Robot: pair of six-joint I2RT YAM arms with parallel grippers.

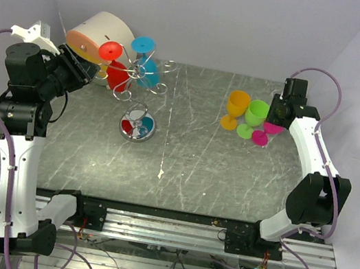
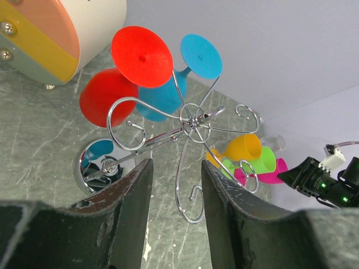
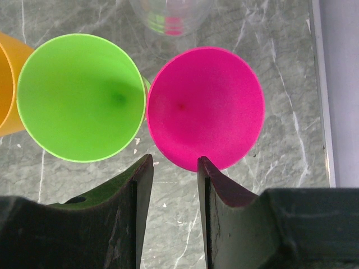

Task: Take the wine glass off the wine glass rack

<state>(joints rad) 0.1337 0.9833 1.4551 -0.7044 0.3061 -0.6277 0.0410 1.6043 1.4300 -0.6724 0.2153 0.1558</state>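
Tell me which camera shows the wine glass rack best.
The left wrist view: the wine glass rack fills the frame close up, its curled arms, hub and chrome base clear, a red glass and a blue glass hanging from it. The top external view shows it small. The right wrist view shows none of it.

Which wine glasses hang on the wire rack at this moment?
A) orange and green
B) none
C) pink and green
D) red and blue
D: the red glass and the blue glass hang foot-up from the wine glass rack; the orange glass, the green glass and the pink glass are on the table, away from it.
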